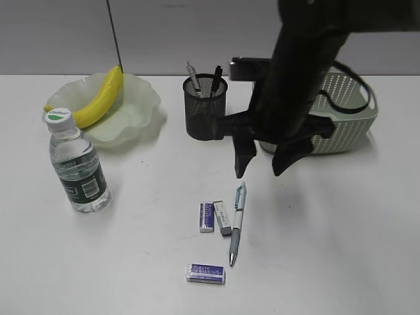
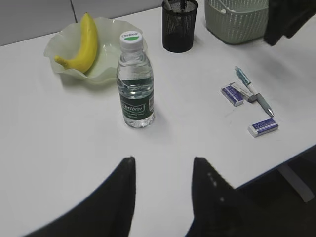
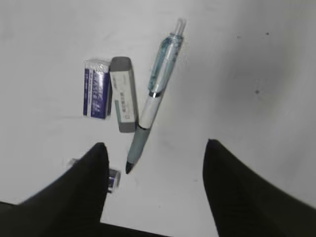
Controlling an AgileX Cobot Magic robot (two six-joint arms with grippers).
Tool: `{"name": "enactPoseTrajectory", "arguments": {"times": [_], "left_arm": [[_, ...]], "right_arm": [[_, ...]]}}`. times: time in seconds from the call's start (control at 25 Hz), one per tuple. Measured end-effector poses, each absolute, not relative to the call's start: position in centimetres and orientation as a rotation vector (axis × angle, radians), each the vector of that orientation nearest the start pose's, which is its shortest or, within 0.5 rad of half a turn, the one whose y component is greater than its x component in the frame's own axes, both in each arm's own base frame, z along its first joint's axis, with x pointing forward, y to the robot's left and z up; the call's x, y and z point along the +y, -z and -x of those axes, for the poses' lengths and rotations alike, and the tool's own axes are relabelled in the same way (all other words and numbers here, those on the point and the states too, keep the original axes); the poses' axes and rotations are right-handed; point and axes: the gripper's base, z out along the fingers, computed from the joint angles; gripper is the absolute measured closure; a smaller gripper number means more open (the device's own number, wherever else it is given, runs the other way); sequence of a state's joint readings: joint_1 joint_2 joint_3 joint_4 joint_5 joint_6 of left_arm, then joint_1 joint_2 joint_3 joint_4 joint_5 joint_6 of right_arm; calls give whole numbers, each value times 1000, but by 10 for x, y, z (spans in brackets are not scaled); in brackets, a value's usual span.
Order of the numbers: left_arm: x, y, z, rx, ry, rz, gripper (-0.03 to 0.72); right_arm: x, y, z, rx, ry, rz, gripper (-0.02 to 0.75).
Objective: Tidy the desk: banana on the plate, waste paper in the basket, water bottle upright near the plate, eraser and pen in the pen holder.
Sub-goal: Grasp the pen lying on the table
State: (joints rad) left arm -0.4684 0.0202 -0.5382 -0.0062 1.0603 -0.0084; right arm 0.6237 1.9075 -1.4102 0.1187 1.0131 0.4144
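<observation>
The right gripper [image 1: 266,167] hangs released, jaws apart and empty, above the pen [image 1: 237,222] lying near the desk's [image 1: 341,249] front edge. Three erasers [image 1: 207,216] lie beside the pen. The left gripper [image 2: 163,192] is likewise released, empty. The banana [image 1: 102,97] lies in the plate [image 1: 141,111] at the back left corner; the bottle [image 1: 77,163] stands upright in front of it. The pen holder [image 1: 205,108] and basket [image 1: 348,111] stand along the back edge.
</observation>
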Motion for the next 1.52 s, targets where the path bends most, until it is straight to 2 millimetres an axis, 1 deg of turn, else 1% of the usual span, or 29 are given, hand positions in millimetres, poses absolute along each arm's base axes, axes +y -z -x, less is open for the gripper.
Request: {"name": "enactPoseTrajectory", "arguments": {"times": [0.16,0.32,0.44,0.56,0.6,0.68,0.8,0.88,0.92,1.0,1.08,1.2,1.28,1.36,1.52], "left_arm": [[3,-288,6,1984,308,-465,405],[3,-288,6,1983,308,-465,405],[3,-288,6,1983,308,-465,405],[3,-288,6,1983,309,-464,405],[3,-288,6,1983,309,-464,405],[3,-288,6,1983,309,-464,405],[3,-288,6,1983,309,-464,405],[3,-288,6,1983,309,-464,406],[3,-288,6,1983,309,-464,406],[3,-288,6,1983,309,-464,406],[3,-288,6,1983,309,-464,406],[3,-288,6,1983,309,-464,406],[3,-288,6,1983,309,-464,406],[3,-288,6,1983,309,-464,406],[3,-288,6,1983,309,-464,406]], "right_arm": [[252,-170,-320,3114,-206,184,261],[257,-140,-331,3151,-121,127,261],[259,-126,-335,3171,-86,107,263],[261,-116,-338,3180,-72,90,293],[262,-113,-339,3177,-73,81,318],[261,-110,-340,3177,-58,74,398],[260,-111,-341,3167,-34,64,568],[259,-111,-341,3162,-25,67,617],[259,-111,-341,3161,-22,68,629],[259,-111,-342,3161,-21,67,627],[259,-111,-341,3162,-19,66,591],[259,-111,-341,3170,-8,60,451],[258,-111,-340,3176,1,57,382],[258,-111,-340,3177,2,56,363],[259,-111,-342,3155,-23,51,388]]}}
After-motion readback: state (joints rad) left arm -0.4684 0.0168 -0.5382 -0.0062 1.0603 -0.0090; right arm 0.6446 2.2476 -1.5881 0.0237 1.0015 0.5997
